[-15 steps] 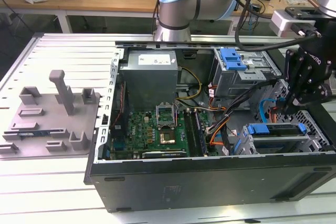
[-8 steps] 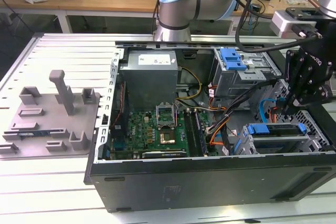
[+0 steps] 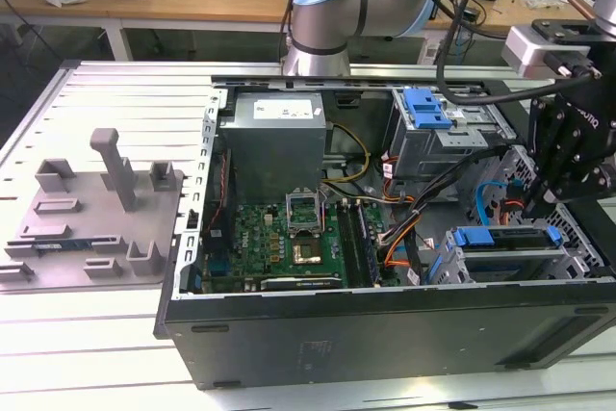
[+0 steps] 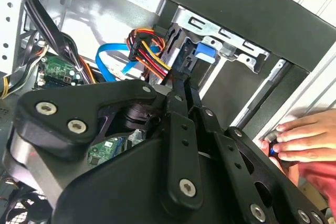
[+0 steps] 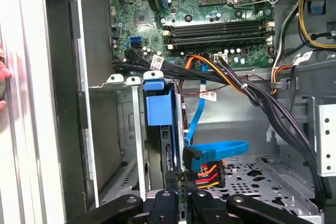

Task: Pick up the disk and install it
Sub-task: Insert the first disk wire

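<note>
One disk (image 5: 157, 109) sits slotted in the metal drive bay (image 5: 118, 129) of the open computer case (image 3: 385, 334) on the table (image 3: 87, 353); we see the hand (image 5: 181, 198) pinching the connector at its rear beside a blue cable (image 5: 218, 149).

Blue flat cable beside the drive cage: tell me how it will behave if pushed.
Probably floppy: the blue flat cable curls in a loose loop, so it should bend aside rather than resist. Likely light, being a thin ribbon. It may spring back or snag, since one end looks fixed next to the coloured wires.
</note>
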`<state>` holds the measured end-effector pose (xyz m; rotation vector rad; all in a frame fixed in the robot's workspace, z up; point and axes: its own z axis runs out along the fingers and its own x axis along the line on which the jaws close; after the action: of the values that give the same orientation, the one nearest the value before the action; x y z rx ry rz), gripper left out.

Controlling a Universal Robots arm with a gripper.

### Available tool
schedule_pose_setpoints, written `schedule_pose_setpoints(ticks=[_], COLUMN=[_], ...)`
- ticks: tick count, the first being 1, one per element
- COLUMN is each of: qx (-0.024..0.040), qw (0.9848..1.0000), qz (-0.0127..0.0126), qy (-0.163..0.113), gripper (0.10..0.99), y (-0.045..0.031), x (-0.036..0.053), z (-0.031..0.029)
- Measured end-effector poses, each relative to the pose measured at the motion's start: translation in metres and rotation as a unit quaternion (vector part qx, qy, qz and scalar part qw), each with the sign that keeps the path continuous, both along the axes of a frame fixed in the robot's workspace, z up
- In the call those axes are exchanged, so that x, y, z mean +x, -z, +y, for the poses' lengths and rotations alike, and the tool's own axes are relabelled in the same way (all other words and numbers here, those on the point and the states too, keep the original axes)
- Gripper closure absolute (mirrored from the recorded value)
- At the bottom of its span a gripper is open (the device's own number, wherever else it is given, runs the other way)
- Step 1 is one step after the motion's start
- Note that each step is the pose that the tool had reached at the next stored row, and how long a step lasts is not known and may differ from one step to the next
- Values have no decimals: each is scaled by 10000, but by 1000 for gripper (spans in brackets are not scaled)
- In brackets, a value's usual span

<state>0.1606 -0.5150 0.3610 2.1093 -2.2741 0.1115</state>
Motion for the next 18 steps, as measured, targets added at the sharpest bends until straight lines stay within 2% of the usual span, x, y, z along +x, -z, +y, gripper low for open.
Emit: schedule_pose_setpoints(ticks=[11, 18], qx=[1, 0], qw=[10000, 10000], qz=[0, 0], qy=[0, 0], gripper=[922, 922], y=[12, 35], x=[1, 1], z=[-54, -61])
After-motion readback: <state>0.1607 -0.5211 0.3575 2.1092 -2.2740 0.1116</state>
